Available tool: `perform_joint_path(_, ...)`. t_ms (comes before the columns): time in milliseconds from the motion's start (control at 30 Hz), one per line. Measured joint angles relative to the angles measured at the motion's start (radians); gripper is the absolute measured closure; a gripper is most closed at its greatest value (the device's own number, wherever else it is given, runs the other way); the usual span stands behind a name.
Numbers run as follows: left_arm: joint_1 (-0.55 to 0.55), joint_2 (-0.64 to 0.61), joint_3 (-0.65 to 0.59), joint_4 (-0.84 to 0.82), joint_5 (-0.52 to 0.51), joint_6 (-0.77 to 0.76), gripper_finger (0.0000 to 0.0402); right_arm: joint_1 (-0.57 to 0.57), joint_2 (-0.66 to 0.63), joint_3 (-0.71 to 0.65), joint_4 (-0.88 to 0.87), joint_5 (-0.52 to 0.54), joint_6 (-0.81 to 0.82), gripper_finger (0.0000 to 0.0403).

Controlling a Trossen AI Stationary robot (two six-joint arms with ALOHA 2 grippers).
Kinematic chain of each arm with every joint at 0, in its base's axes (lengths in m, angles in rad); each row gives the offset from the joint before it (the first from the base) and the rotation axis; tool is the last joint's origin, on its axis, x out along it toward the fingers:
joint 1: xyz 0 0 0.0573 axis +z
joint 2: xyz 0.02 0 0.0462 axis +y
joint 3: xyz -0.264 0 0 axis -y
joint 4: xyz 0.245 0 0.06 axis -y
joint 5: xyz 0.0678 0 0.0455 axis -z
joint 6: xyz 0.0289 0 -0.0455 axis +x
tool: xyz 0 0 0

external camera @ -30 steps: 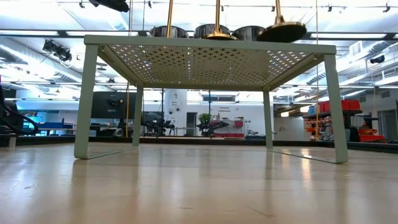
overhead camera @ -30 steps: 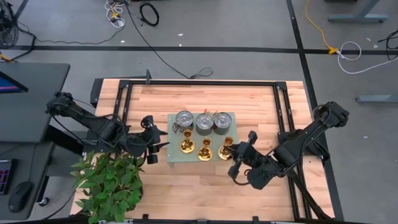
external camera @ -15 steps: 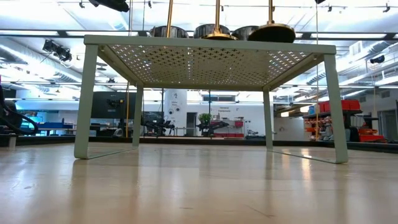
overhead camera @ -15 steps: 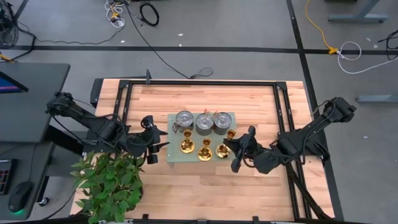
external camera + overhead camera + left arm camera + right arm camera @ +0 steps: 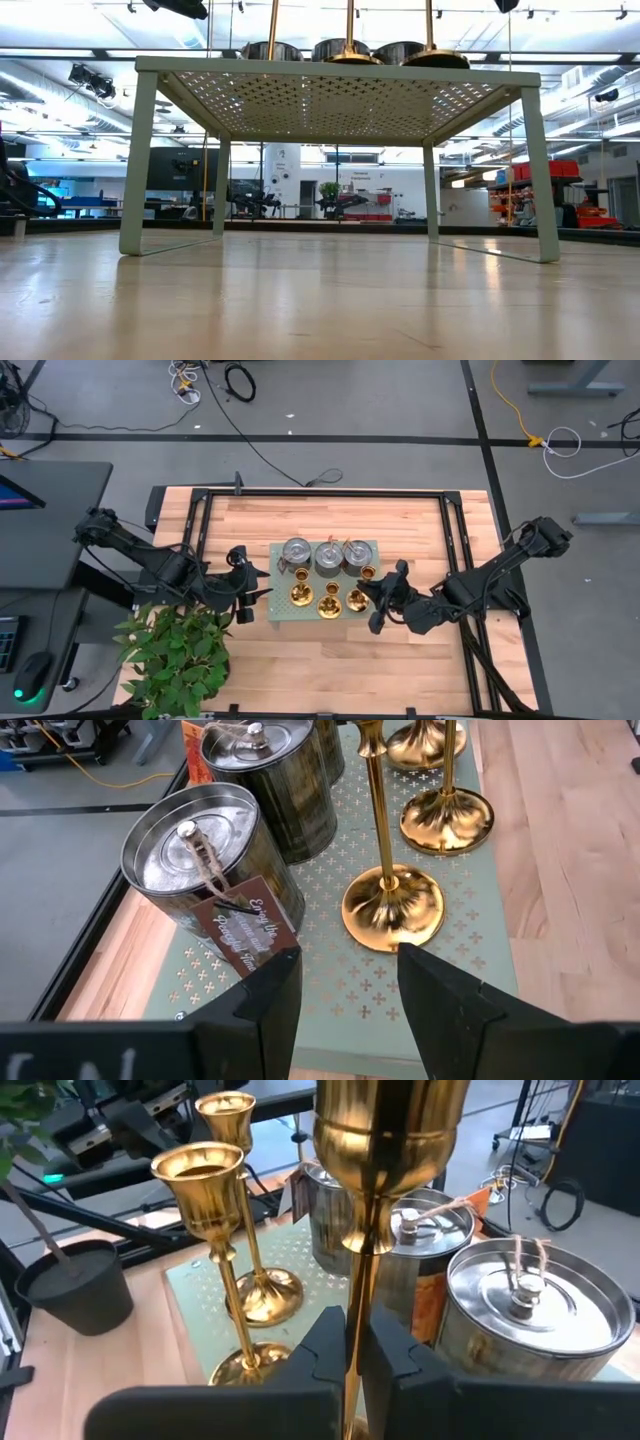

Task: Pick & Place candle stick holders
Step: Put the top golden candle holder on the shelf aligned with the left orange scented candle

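Note:
Three tall gold candle stick holders stand in a row along the near side of a pale green perforated stand (image 5: 282, 612) at the table's middle. The left holder (image 5: 300, 595) and the middle holder (image 5: 330, 603) stand free on their round bases. My right gripper (image 5: 378, 593) is shut on the right holder (image 5: 357, 600), whose cup fills the top of the right wrist view (image 5: 390, 1120). My left gripper (image 5: 262, 595) is open and empty at the stand's left end, and the left holder's base (image 5: 392, 908) lies just ahead of its fingers (image 5: 260, 1005). My right gripper pinches the right holder's thin stem (image 5: 357, 1280) between its two fingers, below the cup. The fingers come level from the table's right side and lie across the stem. The holder is upright, and its round base (image 5: 435, 58) is level on the stand's top.
Three round metal tins with twine and tags (image 5: 328, 555) fill the stand's far row, close behind the holders. A potted plant (image 5: 175, 650) stands at the table's near left corner. A black frame (image 5: 320, 493) runs around the tabletop. Bare wood lies near and far of the stand.
My right gripper has moved slightly toward the table's far side with the right holder. The holder's base was tilted and raised above the stand's right end. It now sits level on the stand's top, beside the middle holder.

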Motion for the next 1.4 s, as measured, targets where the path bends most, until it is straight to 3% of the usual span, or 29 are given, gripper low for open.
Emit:
perform_joint_path(367,0.0,0.0,0.0,0.0,0.0,0.0,0.0232,-0.008,0.003,0.0,-0.026,-0.006,0.018,0.0392)
perform_joint_path(733,0.0,0.0,0.0,0.0,0.0,0.0,0.0232,-0.008,0.003,0.0,-0.021,0.002,0.019,0.036)
perform_joint_path(1233,0.0,0.0,0.0,0.0,0.0,0.0,0.0232,0.0,0.003,0.0,-0.019,0.001,-0.001,0.036)
perform_joint_path(1400,0.0,0.0,0.0,0.0,0.0,0.0,0.0232,0.0,0.003,0.0,-0.026,-0.007,-0.008,0.0333)
